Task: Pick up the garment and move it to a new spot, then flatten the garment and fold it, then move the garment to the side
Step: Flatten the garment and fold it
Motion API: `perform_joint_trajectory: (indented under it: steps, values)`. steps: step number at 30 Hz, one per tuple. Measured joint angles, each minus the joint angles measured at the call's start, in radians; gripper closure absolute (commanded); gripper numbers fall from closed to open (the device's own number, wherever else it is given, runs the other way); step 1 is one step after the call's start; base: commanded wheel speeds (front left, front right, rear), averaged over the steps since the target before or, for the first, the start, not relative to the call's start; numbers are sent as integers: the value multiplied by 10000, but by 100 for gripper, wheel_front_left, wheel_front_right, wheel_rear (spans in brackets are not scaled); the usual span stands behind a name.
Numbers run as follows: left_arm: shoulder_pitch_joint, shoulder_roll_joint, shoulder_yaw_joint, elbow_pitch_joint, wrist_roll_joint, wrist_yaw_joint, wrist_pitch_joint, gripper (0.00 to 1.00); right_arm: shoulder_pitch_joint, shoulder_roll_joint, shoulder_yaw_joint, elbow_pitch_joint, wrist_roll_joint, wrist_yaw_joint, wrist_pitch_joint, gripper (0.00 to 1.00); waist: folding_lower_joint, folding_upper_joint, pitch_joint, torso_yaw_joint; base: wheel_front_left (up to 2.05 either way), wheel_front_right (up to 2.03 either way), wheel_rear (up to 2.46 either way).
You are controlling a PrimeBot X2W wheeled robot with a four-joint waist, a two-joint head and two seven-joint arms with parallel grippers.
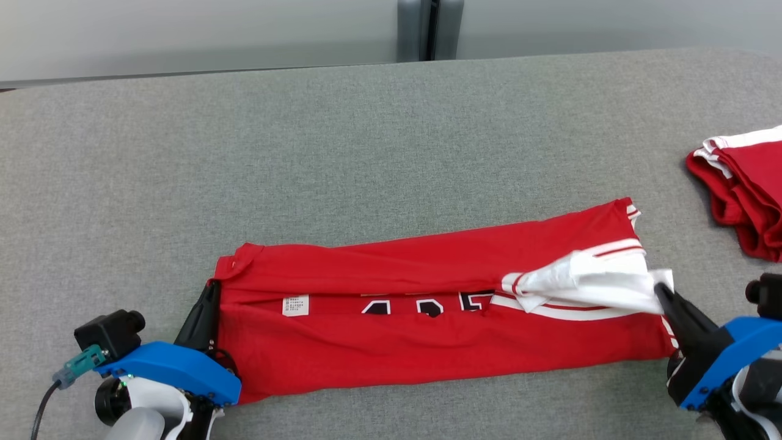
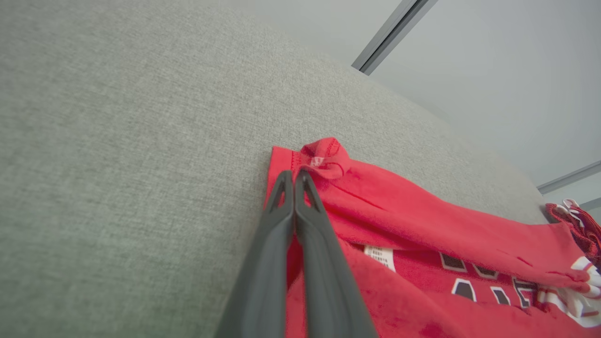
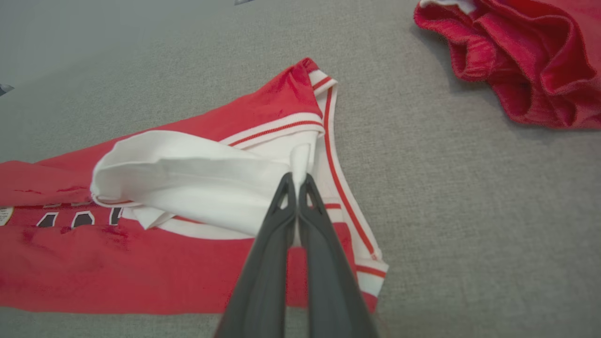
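Note:
The garment is a red jersey with white trim and black lettering, lying as a long folded strip across the grey table. My left gripper is at its left end, shut on the red hem edge. In the left wrist view the left gripper pinches the garment beside a small bunched corner. My right gripper is at the right end, shut on the white panel. In the right wrist view the right gripper has white cloth of the garment poking up between its tips.
Another red garment with white trim lies crumpled at the table's right edge, and appears as a red pile in the right wrist view. The table's far edge runs along a pale wall with a grey post.

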State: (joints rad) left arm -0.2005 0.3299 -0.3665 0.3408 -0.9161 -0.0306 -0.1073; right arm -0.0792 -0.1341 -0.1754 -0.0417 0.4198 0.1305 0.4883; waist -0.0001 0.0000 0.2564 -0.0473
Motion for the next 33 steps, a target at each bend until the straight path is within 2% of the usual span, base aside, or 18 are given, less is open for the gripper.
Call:
perform_joint_trajectory:
  steps: [1,2,3,4,7,10,16,23,33]
  values:
    - [40,-21,23,8,-67,48,12,89,115,38,-36,6,-42,0,31,0,0,0,-25,3,0,0,0]
    - [99,-40,23,8,-84,77,12,64,239,90,-73,25,-44,0,111,0,0,0,-54,8,0,0,0]
    - [153,-56,15,12,-84,104,12,15,338,138,-92,38,-69,0,178,0,0,0,-86,14,0,0,0]
    - [192,-67,15,-2,-86,127,12,0,434,174,-102,19,-94,0,201,0,0,0,-118,20,0,0,0]
    - [333,-90,40,-171,-52,226,-199,0,521,226,-249,-150,-236,0,213,0,0,0,-210,37,0,0,0]
    - [347,23,94,-410,244,142,-757,0,494,261,-464,-410,-339,0,224,0,0,0,-299,61,0,0,0]
    - [-34,336,174,-581,1542,128,-1423,0,-124,293,-656,-349,-815,0,771,0,1,0,-437,152,0,0,0]
    - [-615,529,-61,-215,3106,313,-1519,0,-1200,150,-525,1237,-1829,0,1498,0,1,0,-460,284,0,0,0]
    - [-680,169,780,61,3110,293,-1544,0,-2080,-245,-182,3248,-1992,0,1722,0,1,0,-408,619,0,0,0]
